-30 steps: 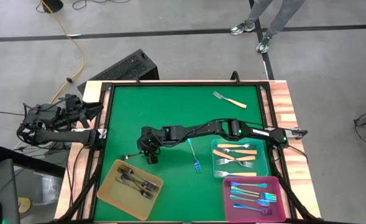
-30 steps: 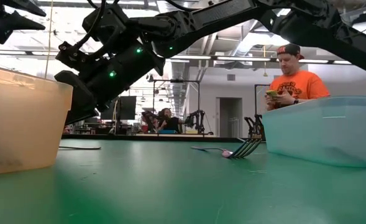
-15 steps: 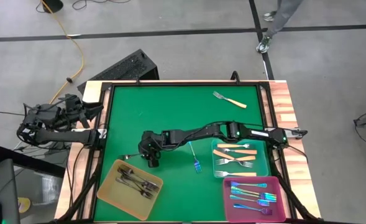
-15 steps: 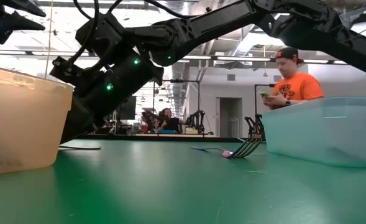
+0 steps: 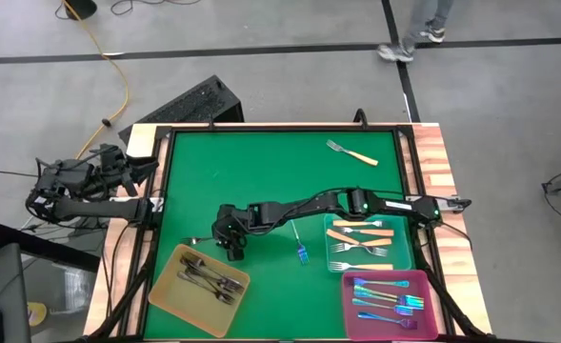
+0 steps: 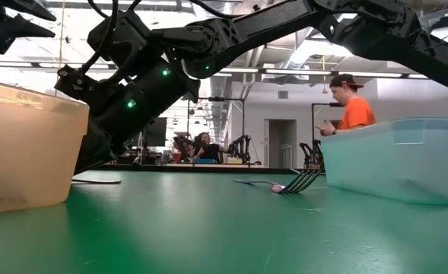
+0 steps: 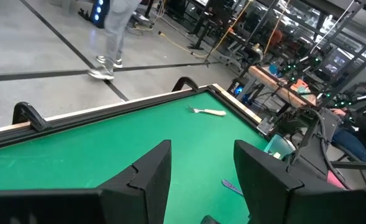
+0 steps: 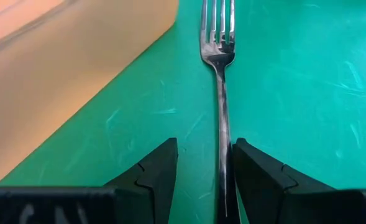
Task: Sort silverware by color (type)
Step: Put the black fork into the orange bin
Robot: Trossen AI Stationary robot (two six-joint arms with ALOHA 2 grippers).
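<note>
A dark-grey metal fork (image 5: 196,239) lies flat on the green mat, just beyond the yellow tray (image 5: 165,286), which holds several like forks (image 5: 210,279). My right gripper (image 5: 232,250) hangs low over this fork's handle, open, one finger on either side of it (image 8: 204,148). The fork's tines (image 8: 218,25) point away from the gripper. A blue fork (image 5: 299,244) and a cream-handled fork (image 5: 351,152) lie loose on the mat. My left gripper (image 7: 201,155) waits open and empty off the table's left edge. My right gripper straddles the grey fork's handle (image 8: 222,158), slanting down from the table's right and lying along the fork. The handle runs right beside one finger (image 8: 251,174); I cannot tell whether it touches. The fork lies flat on the mat.
A teal tray (image 5: 409,255) with cream-handled forks and a pink tray (image 5: 349,307) with iridescent forks stand at the near right. The yellow tray's wall (image 8: 58,74) rises close beside the gripper. A person stands in the room behind the table (image 6: 351,106).
My right gripper has sunk toward the mat and edged toward the near edge, coming down over the grey fork's handle. Its fingers have stayed open. The fork has not moved.
</note>
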